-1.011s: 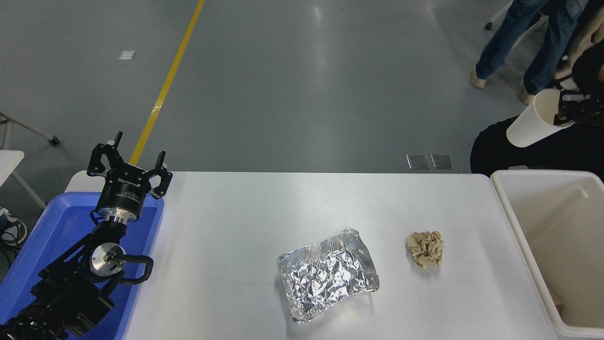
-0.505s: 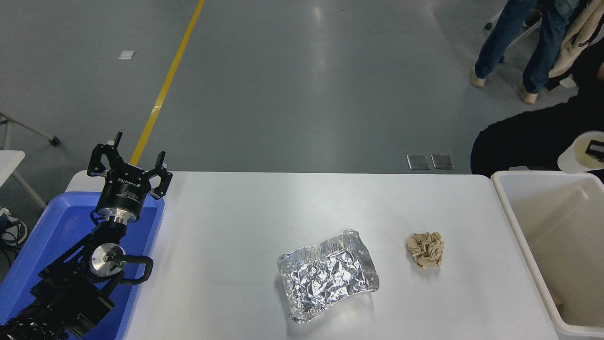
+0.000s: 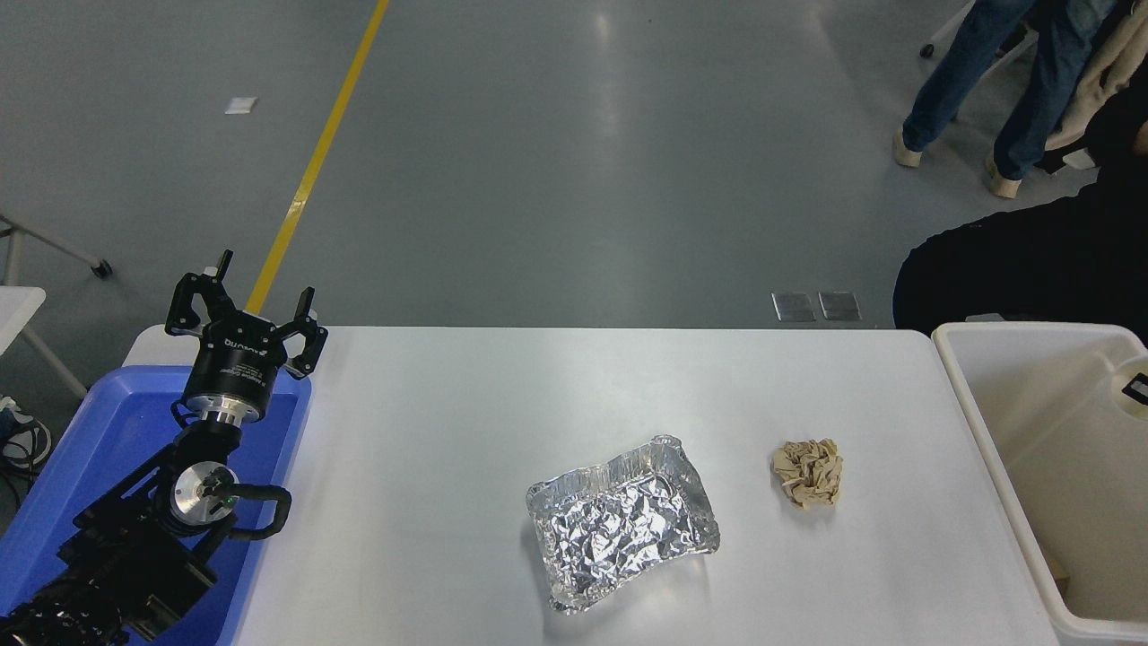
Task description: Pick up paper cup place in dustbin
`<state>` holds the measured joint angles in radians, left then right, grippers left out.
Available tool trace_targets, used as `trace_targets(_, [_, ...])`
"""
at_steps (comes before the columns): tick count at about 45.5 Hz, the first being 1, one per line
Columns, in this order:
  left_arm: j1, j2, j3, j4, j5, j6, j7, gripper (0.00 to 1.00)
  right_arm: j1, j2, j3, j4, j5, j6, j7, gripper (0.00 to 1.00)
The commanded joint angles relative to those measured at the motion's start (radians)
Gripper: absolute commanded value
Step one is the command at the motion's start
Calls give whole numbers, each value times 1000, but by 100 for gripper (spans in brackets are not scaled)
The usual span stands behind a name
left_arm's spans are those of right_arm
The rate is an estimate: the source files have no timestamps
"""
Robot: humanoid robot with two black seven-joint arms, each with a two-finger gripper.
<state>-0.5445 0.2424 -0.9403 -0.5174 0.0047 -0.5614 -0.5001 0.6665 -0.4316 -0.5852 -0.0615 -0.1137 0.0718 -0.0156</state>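
a white table (image 3: 466, 422) seen from above, with grey floor beyond it. at the right edge stands the dustbin (image 3: 973, 404), a large off-white tub with a thick rim and a beige inside. the paper cup (image 3: 1128, 384) shows only as a pale curved piece at the picture's far right edge, inside the outline of the dustbin near its far end. a small dark patch sits on the cup at the very edge; whether it is part of the right gripper cannot be told, and no more of that gripper or its arm can be seen, so how its jaws stand is unknown.

the left gripper (image 3: 247, 308) is parked at the lower left, over the far end of a blue bin (image 3: 99, 440). its fingers (image 3: 308, 325) are spread wide apart and hold nothing.

near the middle of the table lies a crinkled foil tray (image 3: 621, 520), open side up. to its right, apart from it, rests a crumpled tan paper ball (image 3: 809, 472), between the tray and the dustbin.

at the top right a person (image 3: 978, 81) in jeans stands on the floor. a large black shape (image 3: 1013, 278) sits just beyond the table's far right corner.
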Motion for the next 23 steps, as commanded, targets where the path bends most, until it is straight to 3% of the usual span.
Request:
trace_targets(1, [0, 0, 0, 0, 0, 0, 0, 98, -70, 48, 71, -3, 5, -61, -6, 0])
trace_targets(14, [0, 0, 0, 0, 0, 0, 0, 98, -68, 54, 81, -3, 49, -64, -6, 0])
trace_targets(16, [0, 0, 0, 0, 0, 0, 0, 98, -70, 54, 82, -3, 72, -70, -6, 12])
trace_targets(23, [0, 0, 0, 0, 0, 0, 0, 98, -68, 54, 81, 2, 92, -101, -3, 70])
